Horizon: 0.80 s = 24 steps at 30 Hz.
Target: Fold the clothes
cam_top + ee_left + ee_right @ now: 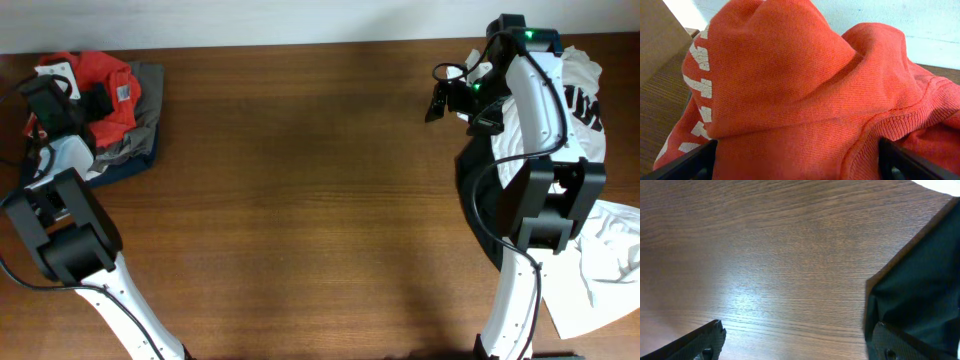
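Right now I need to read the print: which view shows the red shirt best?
Left wrist: the red shirt fills the frame, with white lettering down its left edge. Overhead shows it small and bunched in the far-left corner of the table. Right wrist shows none of it, only table and black cloth.

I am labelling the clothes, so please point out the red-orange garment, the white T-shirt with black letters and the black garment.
red-orange garment (790, 85): left wrist view, its bunched middle fold.
white T-shirt with black letters (588, 72): overhead view, plain cloth above the lettering.
black garment (922, 287): right wrist view, its flat cloth.
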### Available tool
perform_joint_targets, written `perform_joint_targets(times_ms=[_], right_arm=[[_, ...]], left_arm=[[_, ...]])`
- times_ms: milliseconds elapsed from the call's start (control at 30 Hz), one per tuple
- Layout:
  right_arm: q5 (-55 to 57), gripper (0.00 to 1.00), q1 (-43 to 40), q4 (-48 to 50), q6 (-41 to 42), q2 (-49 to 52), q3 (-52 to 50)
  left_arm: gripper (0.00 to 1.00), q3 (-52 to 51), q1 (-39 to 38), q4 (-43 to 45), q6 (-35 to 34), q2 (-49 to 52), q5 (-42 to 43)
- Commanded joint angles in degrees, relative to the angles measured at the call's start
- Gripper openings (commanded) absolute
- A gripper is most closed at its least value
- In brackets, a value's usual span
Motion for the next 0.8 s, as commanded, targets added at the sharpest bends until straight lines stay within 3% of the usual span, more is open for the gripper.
perform_joint_targets(times_ms=[0, 300, 500, 667, 733, 767], right_arm=[[0.52, 0.99, 0.31, 0.02, -0.02, -2.99, 1.22], [0.52, 0.98, 0.31, 0.02, -0.02, -3.02, 1.22], [0.57, 0.99, -0.09, 1.75, -0.09, -3.04, 4.11], [1.68, 0.99, -0.5, -0.98, -3.98, -3.04, 16.13], [4.72, 0.98, -0.5, -4.09, -4.59, -3.04, 23.32], [7.39, 0.99, -0.5, -8.35, -5.99, -3.04, 31.71]], left_arm=[[0.99, -2.51, 0.79, -1.97, 1.64, 1.66, -1.46], [0.99, 3.08, 0.52, -3.87, 1.64, -6.34, 1.57], [0.99, 5.27, 0.04, -16.5, 1.62, -18.64, 1.55], [0.99, 5.29, -0.28, -27.3, 1.38, -29.05, 4.17], [1.0, 5.29, -0.57, -31.36, 1.38, -32.81, 8.55], [0.99, 5.29, -0.98, -34.75, 1.38, -35.85, 13.62]])
